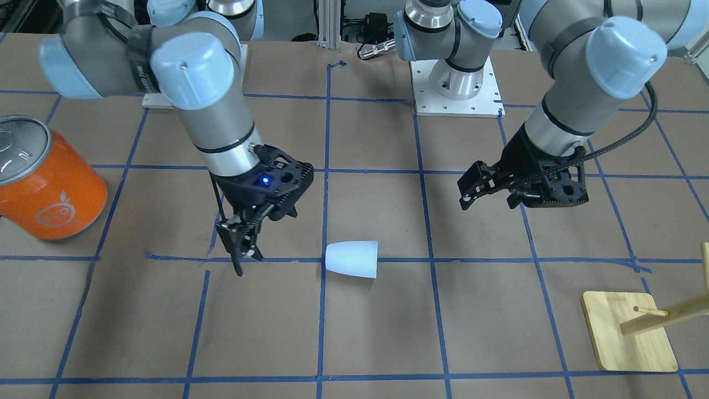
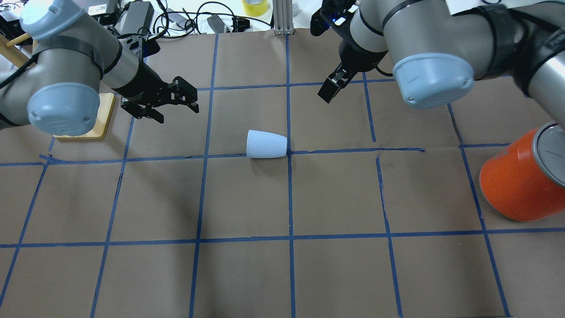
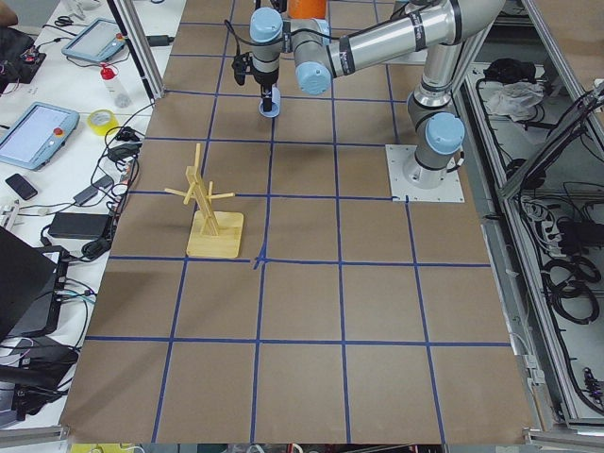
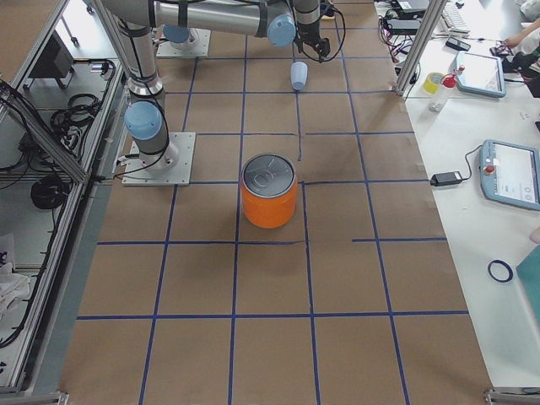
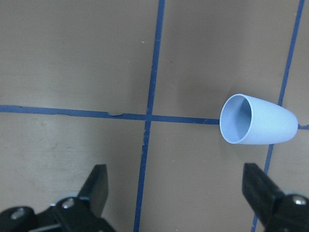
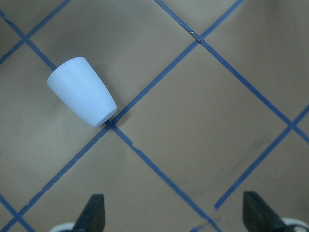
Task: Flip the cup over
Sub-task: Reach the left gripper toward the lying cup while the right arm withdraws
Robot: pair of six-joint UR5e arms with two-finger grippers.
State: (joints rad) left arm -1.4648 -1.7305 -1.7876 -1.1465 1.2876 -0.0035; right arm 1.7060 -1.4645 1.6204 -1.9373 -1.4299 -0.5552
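lying sideways, cup (image 2: 266, 144) clear all round

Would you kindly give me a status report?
Left gripper open, right gripper open, both empty. Cup on its side, untouched. Orange can far off.

The left claw (image 1: 487, 203) is held aloft, tilted obliquely, with its jaws spread wide. The right claw (image 1: 247, 262) is pointed steeply downward, its jaws likewise parted.

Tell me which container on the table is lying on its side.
The small pale blue cup, its open mouth facing sideways; the big orange can stands upright, silver lid on top.
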